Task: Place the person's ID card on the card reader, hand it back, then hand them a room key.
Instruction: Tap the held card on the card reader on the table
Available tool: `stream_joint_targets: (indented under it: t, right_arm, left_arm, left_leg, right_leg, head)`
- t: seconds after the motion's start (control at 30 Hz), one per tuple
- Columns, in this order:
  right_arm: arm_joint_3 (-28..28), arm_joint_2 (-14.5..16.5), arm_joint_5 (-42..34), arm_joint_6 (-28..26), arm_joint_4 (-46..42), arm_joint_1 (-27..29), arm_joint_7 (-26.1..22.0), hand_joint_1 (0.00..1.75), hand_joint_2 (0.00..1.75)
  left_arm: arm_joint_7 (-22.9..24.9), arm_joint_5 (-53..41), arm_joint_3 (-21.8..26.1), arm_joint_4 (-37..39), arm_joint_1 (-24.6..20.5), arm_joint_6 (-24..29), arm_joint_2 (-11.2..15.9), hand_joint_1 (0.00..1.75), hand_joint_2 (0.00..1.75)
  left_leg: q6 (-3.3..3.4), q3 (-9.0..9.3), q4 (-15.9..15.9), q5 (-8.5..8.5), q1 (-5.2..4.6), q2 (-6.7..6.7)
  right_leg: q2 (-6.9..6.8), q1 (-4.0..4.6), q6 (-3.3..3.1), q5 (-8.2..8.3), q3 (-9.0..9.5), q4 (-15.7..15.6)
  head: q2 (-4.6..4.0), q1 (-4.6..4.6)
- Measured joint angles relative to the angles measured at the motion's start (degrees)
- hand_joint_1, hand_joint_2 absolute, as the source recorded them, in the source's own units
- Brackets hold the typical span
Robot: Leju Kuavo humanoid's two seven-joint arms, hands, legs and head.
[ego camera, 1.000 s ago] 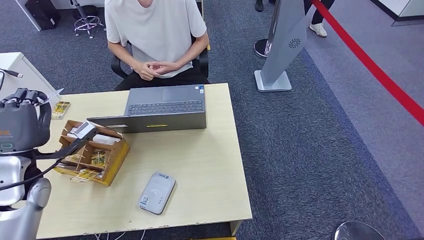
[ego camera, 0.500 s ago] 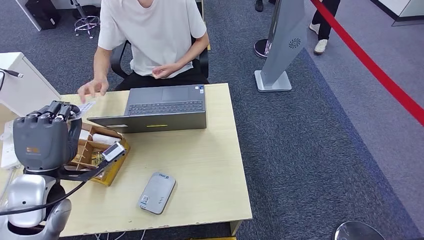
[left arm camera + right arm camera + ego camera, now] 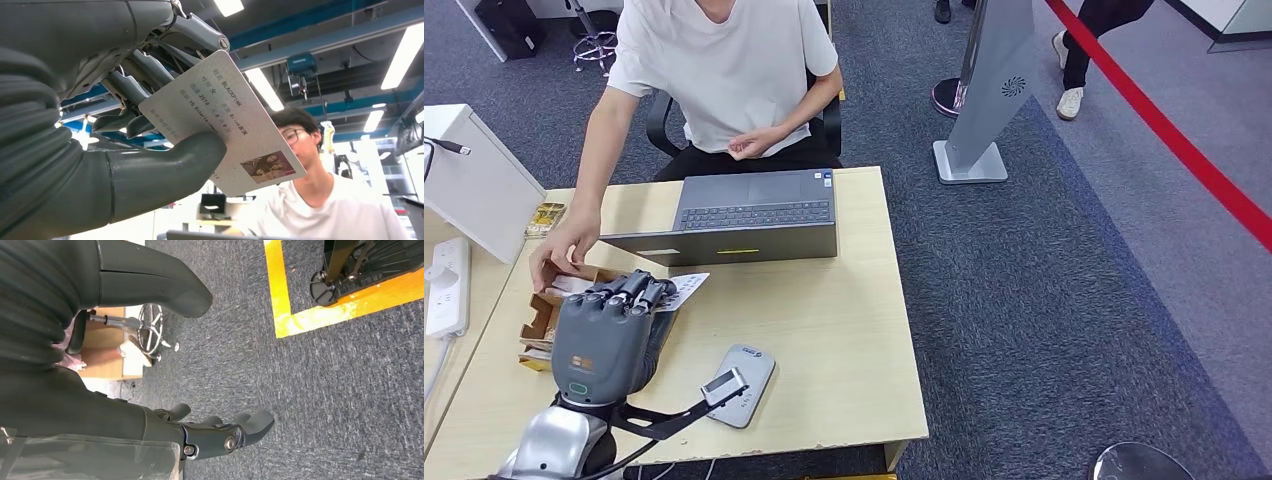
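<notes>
item: white rectangular id card with printed text and a small photo (image 3: 225, 125). it is sitting pinched flat between the thick grey thumb and the darker fingers (image 3: 125, 85) of the left hand (image 3: 609, 335), its free end sticking out past the fingertips over the pale wooden table (image 3: 844, 330). the flat hold is likely keeping the card's face level for laying onto the reader.

item: grey rounded card reader (image 3: 738, 385). it is lying near the table's front edge, just beside and below the left hand; the card is not yet resting on it.

item: open-topped wooden organiser box (image 3: 540, 318). it is standing at the table's left, partly behind the left hand; a seated person's hand (image 3: 559, 255) is reaching down to its far rim. the room keys may be stored here, though i cannot tell.

item: grey open laptop (image 3: 744, 215). it is standing between the person and the reader.

item: right hand (image 3: 220, 432). it is hanging over grey carpet, fingers loosely curved and apart from the thumb, grasping nothing.
</notes>
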Motion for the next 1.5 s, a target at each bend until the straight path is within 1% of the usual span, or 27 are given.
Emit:
stream_joint_targets:
  t: [0.33, 0.67, 1.1, 1.37, 1.5]
  right_arm:
    - [-0.04, 0.04, 0.16, 0.11, 0.0, 0.01, -0.17, 0.0, 1.75]
    - [-0.04, 0.04, 0.24, 0.19, 0.0, 0.01, -0.15, 0.0, 1.75]
    - [-0.04, 0.06, 0.35, 0.19, 0.0, 0.02, -0.02, 0.0, 1.75]
    - [-0.04, 0.06, 1.02, 0.48, 0.0, 0.02, 0.13, 0.0, 1.75]
    - [0.03, 0.06, 1.96, 0.83, 0.0, 0.01, 0.5, 0.0, 1.75]
  left_arm:
    - [-0.57, 0.7, -1.97, 0.4, 1.44, 0.03, -1.2, 1.75, 1.75]
    - [-0.49, 1.05, -2.09, 2.12, 1.85, 0.03, -2.17, 1.75, 1.75]
    - [-0.39, 1.15, -2.11, 3.2, 1.88, 0.01, -2.62, 1.75, 1.75]
    - [0.77, 1.72, -2.11, 6.67, 1.93, -0.09, -3.94, 1.75, 1.75]
    - [2.41, 1.78, -2.1, 10.94, 1.63, -0.49, -5.02, 1.75, 1.75]
  left_leg:
    - [0.01, 0.0, 0.0, 0.0, 0.0, 0.0]
    - [0.01, 0.0, 0.0, 0.0, 0.0, -0.01]
    - [0.01, 0.0, 0.0, 0.0, 0.0, -0.01]
    - [0.01, -0.01, 0.0, 0.0, 0.0, -0.01]
    - [0.01, 0.0, 0.0, 0.0, 0.0, -0.02]
  right_leg:
    - [-0.01, 0.0, 0.0, 0.0, 0.01, 0.0]
    - [-0.02, 0.0, 0.0, 0.0, 0.0, 0.0]
    - [-0.02, 0.0, 0.0, 0.0, 0.01, 0.0]
    - [-0.02, 0.0, 0.0, 0.0, 0.01, 0.0]
    - [-0.03, 0.0, 0.0, 0.0, 0.01, 0.0]
  head:
    - [0.0, -0.01]
    - [0.0, -0.01]
    - [0.0, -0.01]
    - [0.0, -0.01]
    - [0.0, -0.01]
